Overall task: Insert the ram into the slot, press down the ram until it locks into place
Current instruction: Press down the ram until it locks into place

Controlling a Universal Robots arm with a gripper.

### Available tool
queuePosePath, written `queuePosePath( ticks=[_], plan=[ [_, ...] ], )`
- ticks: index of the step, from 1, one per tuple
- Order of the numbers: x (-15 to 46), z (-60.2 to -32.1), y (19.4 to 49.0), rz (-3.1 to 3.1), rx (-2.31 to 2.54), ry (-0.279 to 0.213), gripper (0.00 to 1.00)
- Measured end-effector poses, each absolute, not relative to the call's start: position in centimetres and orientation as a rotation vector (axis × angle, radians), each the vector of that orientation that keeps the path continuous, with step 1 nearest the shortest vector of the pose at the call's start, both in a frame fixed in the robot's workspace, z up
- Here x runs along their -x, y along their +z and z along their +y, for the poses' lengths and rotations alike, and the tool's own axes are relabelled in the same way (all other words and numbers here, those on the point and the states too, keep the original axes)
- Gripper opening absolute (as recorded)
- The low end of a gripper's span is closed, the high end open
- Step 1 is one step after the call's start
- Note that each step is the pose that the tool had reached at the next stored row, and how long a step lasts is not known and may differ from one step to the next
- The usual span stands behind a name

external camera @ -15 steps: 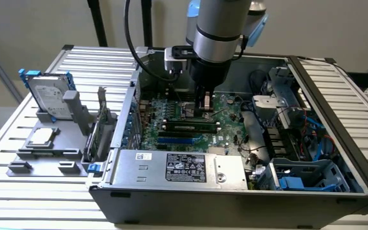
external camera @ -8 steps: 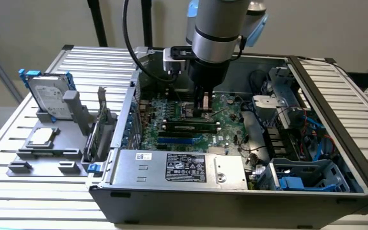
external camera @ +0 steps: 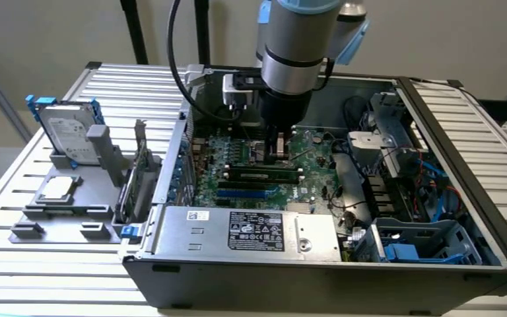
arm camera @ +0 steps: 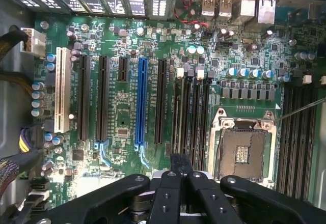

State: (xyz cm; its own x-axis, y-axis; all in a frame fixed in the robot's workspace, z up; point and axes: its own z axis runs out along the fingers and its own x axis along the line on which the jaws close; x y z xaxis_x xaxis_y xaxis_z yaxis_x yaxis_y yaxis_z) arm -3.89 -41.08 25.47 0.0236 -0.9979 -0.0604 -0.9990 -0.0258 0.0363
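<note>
Ram (external camera: 258, 176) seated flat in black slot (external camera: 222, 176); end effector (external camera: 279, 149) above board, fingers together, gripping nothing; label text unreadable.

Green ram (external camera: 260, 175), black slot (arm camera: 179, 113)
</note>
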Motion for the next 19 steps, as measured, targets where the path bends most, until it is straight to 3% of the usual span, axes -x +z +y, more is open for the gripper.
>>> queuePosePath(
  ticks=[19],
  plan=[
    [3.9, -40.5, 23.5, 2.187, 2.241, 0.096, 0.11]
  ],
)
